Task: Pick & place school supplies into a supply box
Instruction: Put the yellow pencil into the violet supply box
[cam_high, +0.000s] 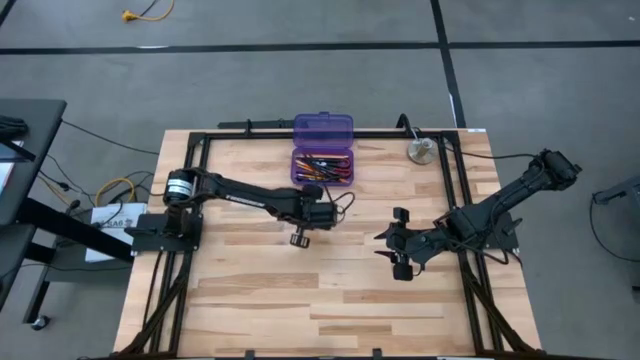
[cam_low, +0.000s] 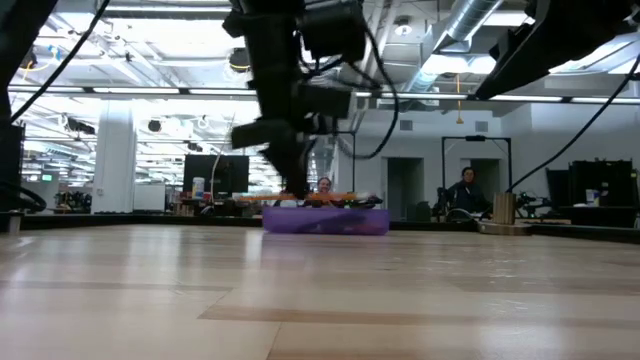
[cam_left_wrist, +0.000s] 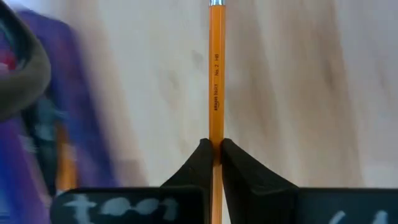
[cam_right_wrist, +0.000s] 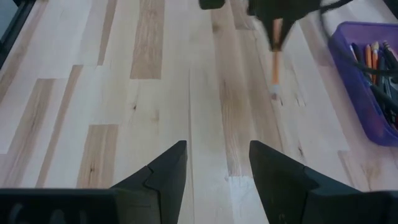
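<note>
just left jaws (cam_left_wrist: 213, 152) pinching pencil (cam_left_wrist: 216, 81), beside box (cam_high: 322, 165)

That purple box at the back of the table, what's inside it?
The purple box lies open, holding a jumble of orange pencils and black pens. Whatever sits beneath that pile is covered. The left end effector grips one more pencil nearby.
</note>
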